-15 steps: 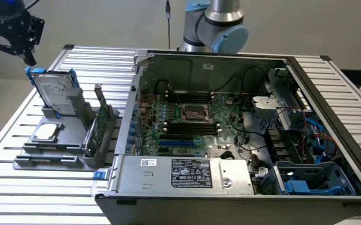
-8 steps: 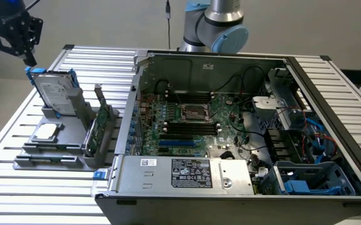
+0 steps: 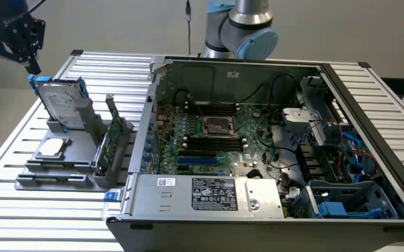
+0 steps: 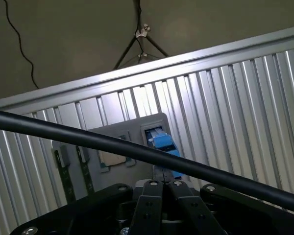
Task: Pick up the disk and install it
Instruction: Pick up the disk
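Wrist view, closest in: the black two-fingered gripper (image 4: 164, 184) has its fingers pressed together, with nothing between them. A thick black cable (image 4: 88, 134) crosses in front. Just past the fingertips is the blue top corner of the disk (image 4: 161, 142), a flat silver-grey metal hard drive with a white label and blue plastic rails. It stands on edge in a grey plastic holder (image 4: 137, 125) on the ribbed aluminium table (image 4: 235, 122).

From the exterior view, the gripper (image 3: 32, 68) hangs right above the disk (image 3: 62, 105), over the upper corner on the exterior view's left. I can't tell whether it touches the rail. A small square silver chip (image 3: 53, 148) lies flat lower on the holder (image 3: 55, 176). A thin green circuit card (image 3: 111, 142) stands upright just beside the drive, towards the open grey computer case (image 3: 244, 62).

To my eye, closed fingers can't take the drive, so they would need to part enough to straddle its thin edge. The grip should sit centred along the top, not out at the corner, so the drive doesn't swing. A straight upward pull should clear the holder without jolting the card beside it.
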`<state>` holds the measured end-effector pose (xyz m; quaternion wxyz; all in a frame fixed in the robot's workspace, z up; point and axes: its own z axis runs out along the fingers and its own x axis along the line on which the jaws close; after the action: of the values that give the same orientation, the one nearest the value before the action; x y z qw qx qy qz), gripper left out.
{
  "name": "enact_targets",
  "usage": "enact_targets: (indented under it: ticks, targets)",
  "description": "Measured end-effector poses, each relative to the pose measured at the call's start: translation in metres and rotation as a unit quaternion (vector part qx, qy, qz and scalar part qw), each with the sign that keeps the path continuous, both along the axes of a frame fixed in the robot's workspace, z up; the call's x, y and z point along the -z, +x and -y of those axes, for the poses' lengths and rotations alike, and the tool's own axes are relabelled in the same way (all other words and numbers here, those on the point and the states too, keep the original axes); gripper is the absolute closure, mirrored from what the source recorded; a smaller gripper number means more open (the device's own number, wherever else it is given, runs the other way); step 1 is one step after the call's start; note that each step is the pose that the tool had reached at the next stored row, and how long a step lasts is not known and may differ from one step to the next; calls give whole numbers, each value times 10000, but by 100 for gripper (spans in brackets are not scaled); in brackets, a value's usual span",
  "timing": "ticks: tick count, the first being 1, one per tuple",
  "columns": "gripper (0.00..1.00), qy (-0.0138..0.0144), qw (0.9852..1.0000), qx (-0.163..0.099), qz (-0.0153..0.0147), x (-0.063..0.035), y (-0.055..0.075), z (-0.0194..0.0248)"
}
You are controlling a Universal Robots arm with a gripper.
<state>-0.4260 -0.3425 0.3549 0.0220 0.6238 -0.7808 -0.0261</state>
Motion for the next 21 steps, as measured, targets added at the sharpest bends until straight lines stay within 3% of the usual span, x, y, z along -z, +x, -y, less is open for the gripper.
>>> enact_targets:
  ticks: [4,9,12,21]
  targets:
    - [89,2,9997,-260,16,1,-1,-6]
    - [89,4,9988,-482,127,8,0,-21]
    - [89,7,9979,-628,178,14,0,-30]
    - [89,22,9934,-1131,211,41,-1,-62]
